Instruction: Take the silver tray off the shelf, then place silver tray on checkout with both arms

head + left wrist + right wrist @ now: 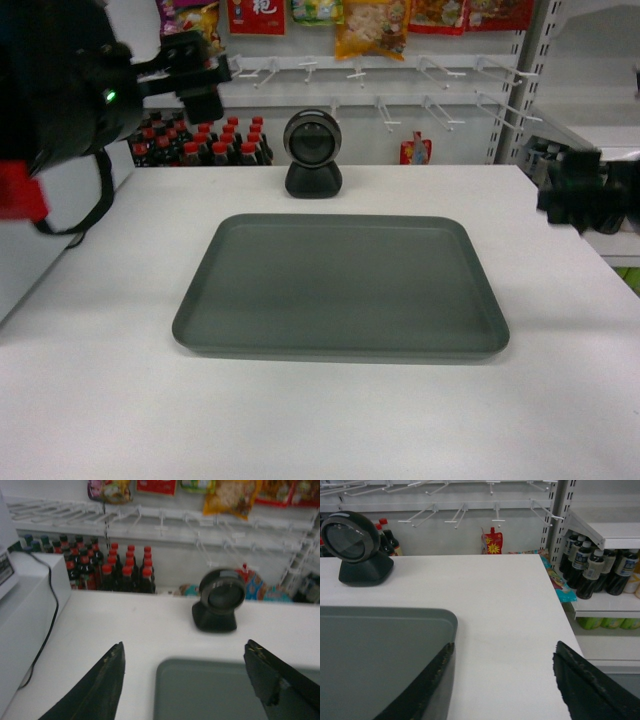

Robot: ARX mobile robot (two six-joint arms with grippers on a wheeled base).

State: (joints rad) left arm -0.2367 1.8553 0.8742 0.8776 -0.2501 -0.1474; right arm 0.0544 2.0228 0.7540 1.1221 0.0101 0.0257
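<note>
Spreading across the lower two thirds of the head view: the white desk (560, 400) serving as checkout. Lying flat at its centre, the silver tray (340, 285), long side toward the camera, rim clear of everything else. Filling the upper left of the frame, the bulky black left arm (60, 90) with a red block at the left edge, hanging above the desk and off the tray. Poking in at mid right edge, the right arm (590, 190), blurred, also off the tray. Running along the top behind the desk, white hook rails (400, 75) with snack packets (370, 25). Standing behind the desk at upper left, rows of dark red-capped bottles (205, 145). Sitting just beyond the tray's far edge, a round black scanner (313, 152). In the wrist views, left fingers (100, 690) standing spread apart, gripping nothing, over the tray's left far corner; right fingers (425, 687) likewise spread, gripping nothing, one overlapping the tray's right corner.
</note>
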